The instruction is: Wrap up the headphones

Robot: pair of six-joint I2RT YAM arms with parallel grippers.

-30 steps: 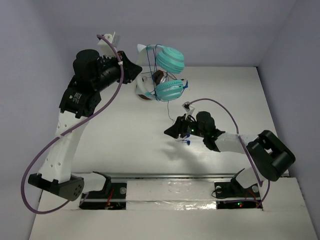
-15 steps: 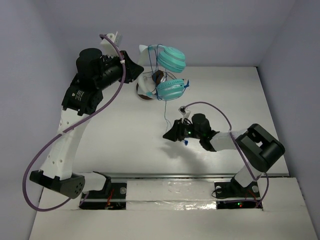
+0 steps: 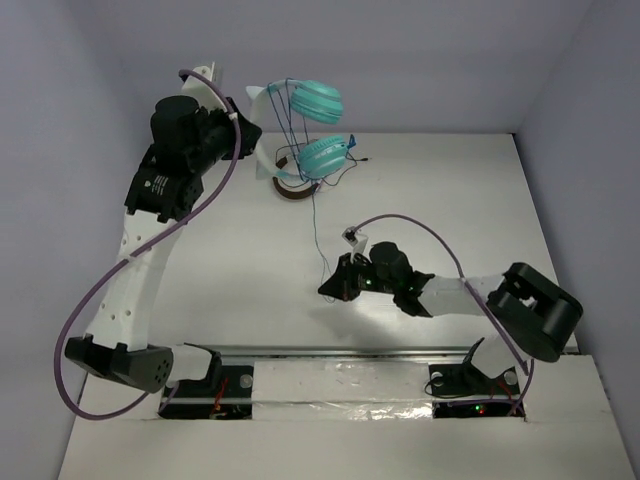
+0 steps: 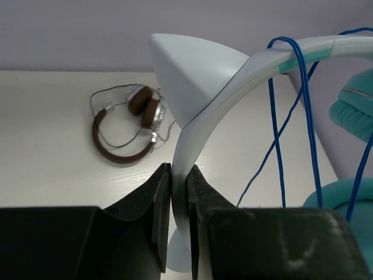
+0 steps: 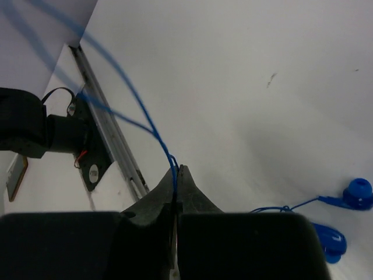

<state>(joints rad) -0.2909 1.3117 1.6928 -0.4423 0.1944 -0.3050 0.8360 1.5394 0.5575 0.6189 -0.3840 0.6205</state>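
Headphones (image 3: 318,101), one teal pair with two ear cups, are pinched by the white headband (image 4: 201,116) in the left gripper (image 4: 178,192) and held up over the far table (image 3: 450,190). One blue cable (image 3: 316,215) runs down to the right gripper (image 5: 176,175), which is clamped on it. One brown pair (image 4: 125,125) lies on the table.

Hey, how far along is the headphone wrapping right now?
Partly done: a few loops of the blue cable cross the headband. In hand: the left claw clamps the headband, and the right claw pinches the cable. Left: the long free stretch between them and its loose end on the table.
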